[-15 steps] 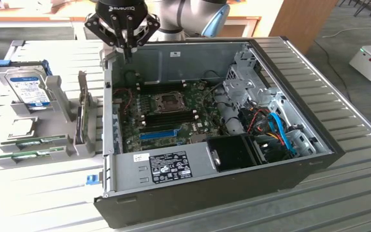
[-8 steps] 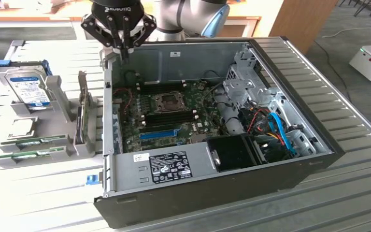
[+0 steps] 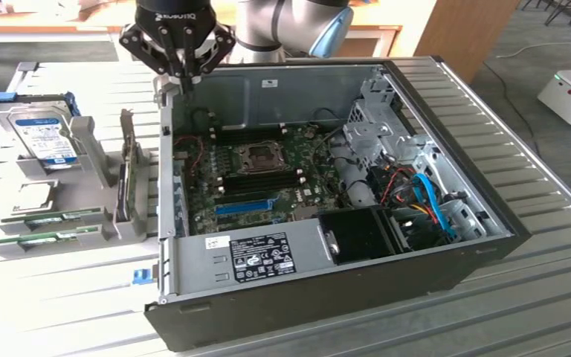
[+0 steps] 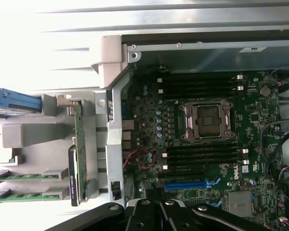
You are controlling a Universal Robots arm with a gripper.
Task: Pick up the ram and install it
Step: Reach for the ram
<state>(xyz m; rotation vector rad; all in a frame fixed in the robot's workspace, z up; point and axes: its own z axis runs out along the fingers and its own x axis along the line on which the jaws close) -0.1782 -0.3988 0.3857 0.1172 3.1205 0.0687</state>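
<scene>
the arm holds the gripper pointing straight down above the computer case's corner, fingers pressed together.

We note an open computer case lying on the slatted desk. Its motherboard shows a CPU socket and a blue slot strip. On the exterior view's left, a hard drive stands in a grey rack beside the case.

Thin green ram, level in grey holder, untouched.
</scene>
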